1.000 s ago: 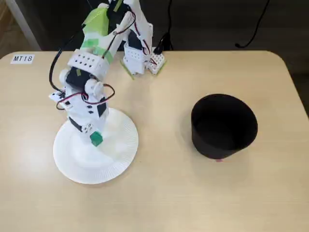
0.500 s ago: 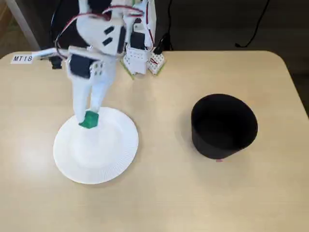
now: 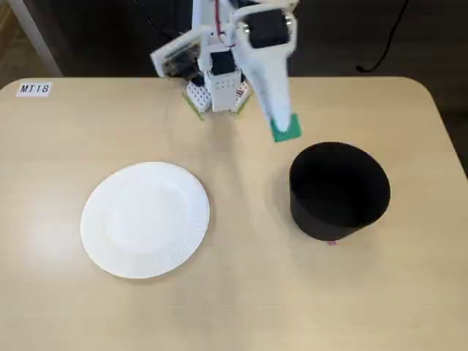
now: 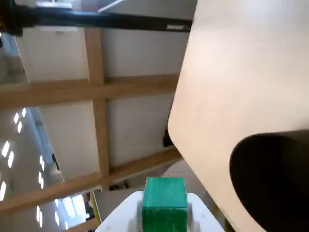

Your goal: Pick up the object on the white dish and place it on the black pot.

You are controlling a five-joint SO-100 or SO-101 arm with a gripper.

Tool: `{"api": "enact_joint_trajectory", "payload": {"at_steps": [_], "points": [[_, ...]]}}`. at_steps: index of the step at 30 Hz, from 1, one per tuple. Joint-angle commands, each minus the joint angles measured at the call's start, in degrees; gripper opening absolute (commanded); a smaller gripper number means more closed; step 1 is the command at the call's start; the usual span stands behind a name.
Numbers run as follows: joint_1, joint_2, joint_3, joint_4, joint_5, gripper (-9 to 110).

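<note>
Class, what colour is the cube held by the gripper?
Green; the cube shows best in the wrist view.

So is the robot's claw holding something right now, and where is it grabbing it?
Yes. The gripper holds the small green cube, pinched by its sides between the two fingertips. It hangs in the air beside the black pot, off the white plate.

Your green cube (image 3: 286, 127) is off the desk, pinched at the tip of the gripper (image 3: 281, 129), just up-left of the black pot (image 3: 338, 191) in the fixed view. In the wrist view the cube (image 4: 164, 203) shows plain faces. The pot stands upright, matte, straight-walled, right of centre. The white dish (image 3: 145, 219), ribbed rim, lies flat at left, well apart from the pot.
</note>
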Motion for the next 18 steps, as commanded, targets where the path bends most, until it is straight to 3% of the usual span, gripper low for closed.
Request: {"api": "enact_joint_trajectory", "payload": {"at_steps": [1,18], "points": [[-3.69,0.09,0.79,-0.88,-1.32,0],[-18.72,-11.25,7.65,-4.31,-9.76,0]]}}
